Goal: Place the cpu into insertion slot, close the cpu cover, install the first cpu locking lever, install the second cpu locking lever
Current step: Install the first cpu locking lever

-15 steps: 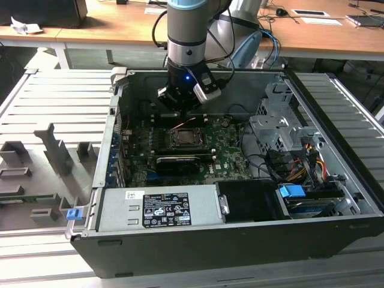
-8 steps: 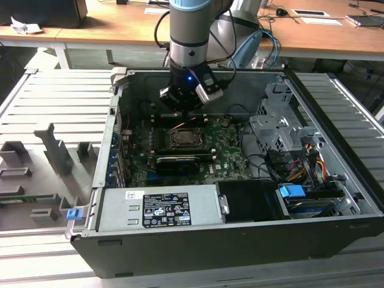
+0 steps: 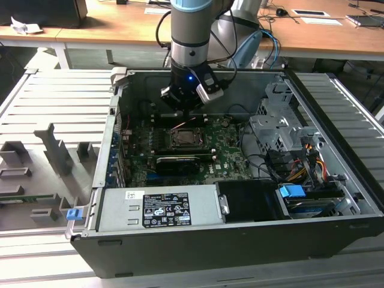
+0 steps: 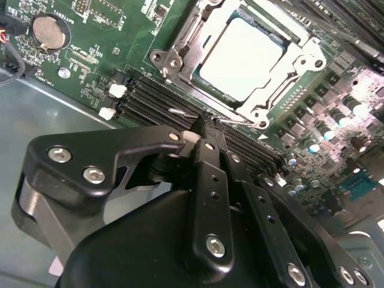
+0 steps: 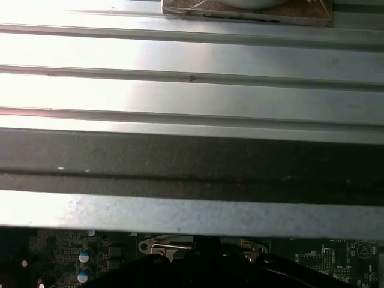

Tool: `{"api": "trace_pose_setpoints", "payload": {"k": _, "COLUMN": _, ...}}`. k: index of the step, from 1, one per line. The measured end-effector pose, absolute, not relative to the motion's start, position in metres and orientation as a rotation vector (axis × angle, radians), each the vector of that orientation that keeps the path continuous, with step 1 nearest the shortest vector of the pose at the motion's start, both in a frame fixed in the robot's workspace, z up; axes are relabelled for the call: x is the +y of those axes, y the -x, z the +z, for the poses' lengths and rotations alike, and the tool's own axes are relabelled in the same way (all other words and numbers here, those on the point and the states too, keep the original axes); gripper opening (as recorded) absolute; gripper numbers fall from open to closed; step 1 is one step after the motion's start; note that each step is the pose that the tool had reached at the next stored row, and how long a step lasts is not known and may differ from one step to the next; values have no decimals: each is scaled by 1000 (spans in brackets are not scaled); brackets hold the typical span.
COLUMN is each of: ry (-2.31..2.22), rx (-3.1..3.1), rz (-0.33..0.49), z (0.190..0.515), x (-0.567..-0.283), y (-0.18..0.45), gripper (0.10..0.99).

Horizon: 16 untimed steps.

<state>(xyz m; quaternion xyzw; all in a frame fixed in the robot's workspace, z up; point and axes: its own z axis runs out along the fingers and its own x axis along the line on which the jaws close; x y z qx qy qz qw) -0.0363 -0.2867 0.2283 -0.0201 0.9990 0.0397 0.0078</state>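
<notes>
The cpu lies silver top up in the insertion slot of the green motherboard. The cpu cover lies flat over it, framing the chip. A thin wire locking lever runs along the socket edge beside the memory slots. My gripper is shut, its black fingertips pressed together right at that lever's edge; whether they pinch the wire I cannot tell. In the exterior view the gripper hangs just behind the socket, inside the open computer case.
Black memory slots lie under the fingertips, a coin battery further off. A black card, the power supply, a drive cage and cables surround the socket. Grey fixture blocks stand left of the case.
</notes>
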Motion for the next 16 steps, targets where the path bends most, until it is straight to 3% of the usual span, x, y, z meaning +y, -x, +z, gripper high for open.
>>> {"api": "trace_pose_setpoints", "payload": {"k": 16, "ry": 63, "rx": 3123, "rz": 125, "z": 225, "x": -286, "y": 31, "gripper": 106}}
